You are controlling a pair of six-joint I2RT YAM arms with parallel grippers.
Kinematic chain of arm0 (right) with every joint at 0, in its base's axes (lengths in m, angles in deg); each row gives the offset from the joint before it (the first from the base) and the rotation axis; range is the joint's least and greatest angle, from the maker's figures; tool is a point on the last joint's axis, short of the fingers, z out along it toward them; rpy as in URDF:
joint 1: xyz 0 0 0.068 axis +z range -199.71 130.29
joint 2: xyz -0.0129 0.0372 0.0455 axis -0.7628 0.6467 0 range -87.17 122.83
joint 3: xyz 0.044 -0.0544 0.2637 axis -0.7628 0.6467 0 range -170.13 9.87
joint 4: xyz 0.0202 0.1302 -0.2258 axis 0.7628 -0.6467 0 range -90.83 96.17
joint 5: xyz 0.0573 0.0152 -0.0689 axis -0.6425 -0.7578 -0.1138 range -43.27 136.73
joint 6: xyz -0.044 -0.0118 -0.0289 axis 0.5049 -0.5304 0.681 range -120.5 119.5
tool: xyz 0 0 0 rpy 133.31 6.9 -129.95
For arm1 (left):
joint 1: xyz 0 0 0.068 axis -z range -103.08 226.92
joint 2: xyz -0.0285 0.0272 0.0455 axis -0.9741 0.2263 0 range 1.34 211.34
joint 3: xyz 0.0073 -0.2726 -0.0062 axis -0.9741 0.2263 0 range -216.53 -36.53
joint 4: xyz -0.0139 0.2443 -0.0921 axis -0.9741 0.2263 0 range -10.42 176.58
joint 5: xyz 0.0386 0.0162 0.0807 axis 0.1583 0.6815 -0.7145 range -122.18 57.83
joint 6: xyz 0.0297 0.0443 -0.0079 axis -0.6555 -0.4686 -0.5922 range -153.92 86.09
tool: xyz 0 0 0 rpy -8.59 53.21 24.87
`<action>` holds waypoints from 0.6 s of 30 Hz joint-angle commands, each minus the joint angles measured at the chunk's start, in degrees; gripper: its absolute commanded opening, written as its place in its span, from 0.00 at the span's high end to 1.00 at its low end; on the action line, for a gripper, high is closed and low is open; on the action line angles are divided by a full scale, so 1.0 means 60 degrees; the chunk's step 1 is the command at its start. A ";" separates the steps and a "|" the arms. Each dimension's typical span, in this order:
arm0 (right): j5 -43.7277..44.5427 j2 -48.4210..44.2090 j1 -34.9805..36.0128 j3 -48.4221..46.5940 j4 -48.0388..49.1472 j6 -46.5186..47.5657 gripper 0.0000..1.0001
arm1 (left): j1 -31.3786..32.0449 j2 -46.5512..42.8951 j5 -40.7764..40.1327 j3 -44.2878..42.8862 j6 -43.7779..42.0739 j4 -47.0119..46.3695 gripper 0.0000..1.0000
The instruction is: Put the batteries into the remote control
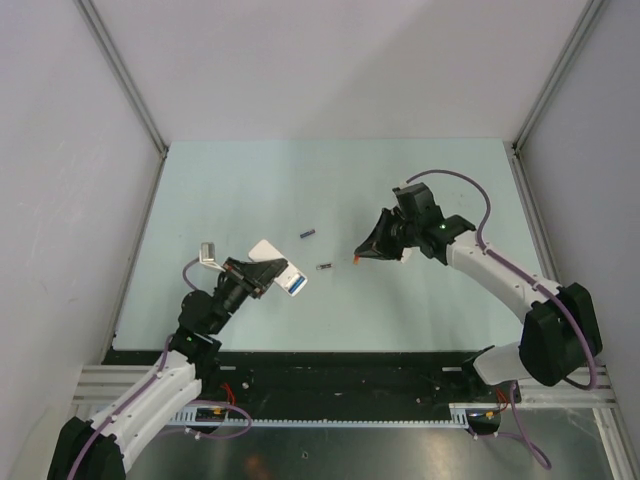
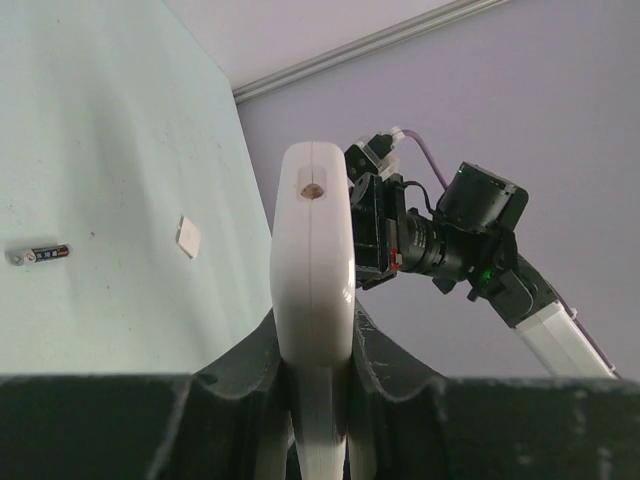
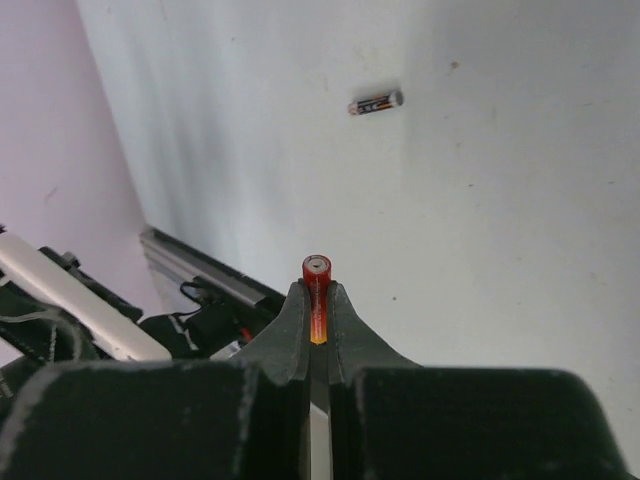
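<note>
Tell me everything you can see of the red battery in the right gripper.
The red battery is a thin cylinder with a glossy red casing shading to orange lower down and a pale silvery round end facing outward. It is pinched between the dark fingers of the right gripper, its capped end poking just past the tips, the rest hidden between them. Only the fingers touch it; it looks held clear of the table. From above it is a red speck at the gripper's tip.
</note>
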 commanded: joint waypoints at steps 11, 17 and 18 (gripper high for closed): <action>0.0479 0.0650 -0.0444 0.0226 0.1134 -0.1090 1.00 | -0.0085 0.0215 0.0007 -0.0265 -0.0388 -0.0040 1.00; 0.2413 0.1119 -0.0180 0.0914 0.1837 -0.2582 1.00 | -0.0070 0.0303 -0.0125 -0.0279 -0.0344 -0.0025 1.00; 0.2591 0.1134 -0.0122 0.1089 0.1998 -0.3281 1.00 | -0.0056 0.0289 -0.0140 -0.0294 -0.0329 -0.0025 1.00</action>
